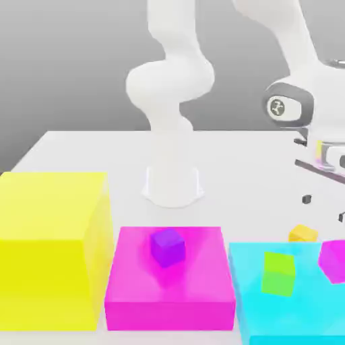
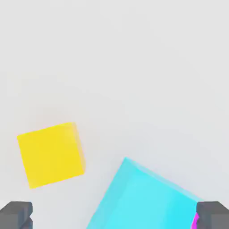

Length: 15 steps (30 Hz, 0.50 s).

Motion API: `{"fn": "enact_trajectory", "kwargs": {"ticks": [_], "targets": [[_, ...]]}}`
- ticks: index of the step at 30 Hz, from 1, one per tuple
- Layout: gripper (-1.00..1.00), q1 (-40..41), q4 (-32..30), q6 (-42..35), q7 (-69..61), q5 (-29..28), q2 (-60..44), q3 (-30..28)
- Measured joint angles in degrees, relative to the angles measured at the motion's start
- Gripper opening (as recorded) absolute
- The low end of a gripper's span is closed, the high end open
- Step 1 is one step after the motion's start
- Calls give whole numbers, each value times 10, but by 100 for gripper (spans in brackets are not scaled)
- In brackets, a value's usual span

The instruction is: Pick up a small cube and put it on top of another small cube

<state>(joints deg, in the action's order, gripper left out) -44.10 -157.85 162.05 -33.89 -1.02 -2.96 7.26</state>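
A small yellow cube point(image 1: 303, 234) point(image 2: 51, 154) rests on the white table just behind the cyan block point(image 1: 290, 296) point(image 2: 147, 197). On that cyan block sit a small green cube point(image 1: 278, 273) and a small magenta cube point(image 1: 333, 261). A small purple cube point(image 1: 167, 246) lies on the magenta block point(image 1: 168, 286). My gripper point(image 1: 324, 207) point(image 2: 114, 217) hangs open above the table at the exterior view's right, a little above and beside the yellow cube. Nothing is between its dark fingertips point(image 2: 15, 214).
A large yellow block point(image 1: 50, 246) stands at the exterior view's left, taller than the magenta and cyan blocks beside it. The arm's white base point(image 1: 173, 182) rises from the table point(image 1: 87, 151) behind the magenta block.
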Motion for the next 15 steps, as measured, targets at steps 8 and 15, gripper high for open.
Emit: {"fn": "enact_trajectory", "kwargs": {"ticks": [8,15], "targets": [[-100,-41,19,119,20,-57,-151,-49],[-100,-40,19,116,20,-58,-149,-49]]}}
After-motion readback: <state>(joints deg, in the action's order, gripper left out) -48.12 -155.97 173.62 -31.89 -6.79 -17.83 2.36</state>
